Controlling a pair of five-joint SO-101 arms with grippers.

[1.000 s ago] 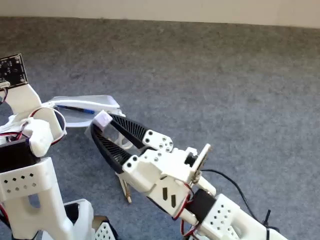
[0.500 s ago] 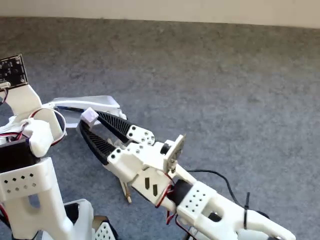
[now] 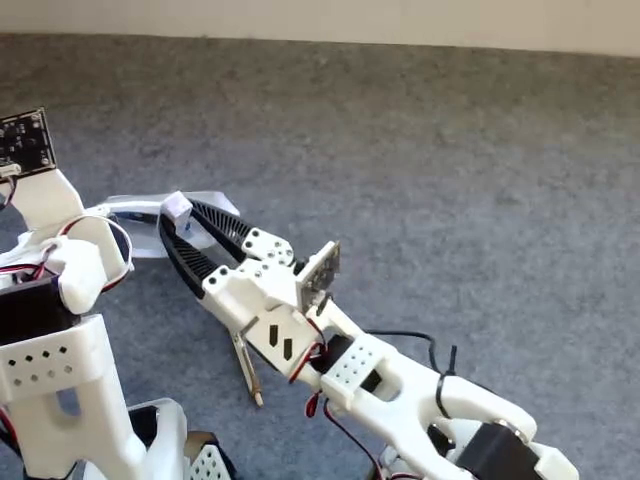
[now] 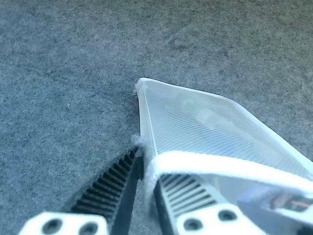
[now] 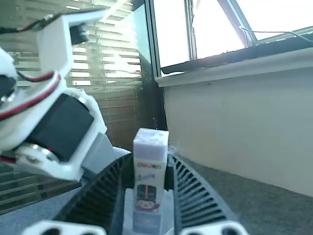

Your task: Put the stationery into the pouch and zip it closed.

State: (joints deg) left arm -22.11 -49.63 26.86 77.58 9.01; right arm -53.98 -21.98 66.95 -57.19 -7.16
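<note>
**Eraser at the pouch mouth, not yet dropped**

On the grey carpeted table (image 3: 450, 150), by its left edge: mesh pouch (image 4: 205, 122), mouth apparently open and unzipped. Looks about midway through, with zipping yet to come. Left gripper (image 4: 143, 164) pinched tight on the pouch rim. Right gripper (image 5: 150, 161) clamped on a small white eraser (image 5: 149, 186), just at the pouch mouth. Thin stick-like item (image 3: 248, 370) loose near the front edge.

The pouch (image 3: 140, 238) is partly hidden behind the right hand (image 3: 178, 218).
</note>
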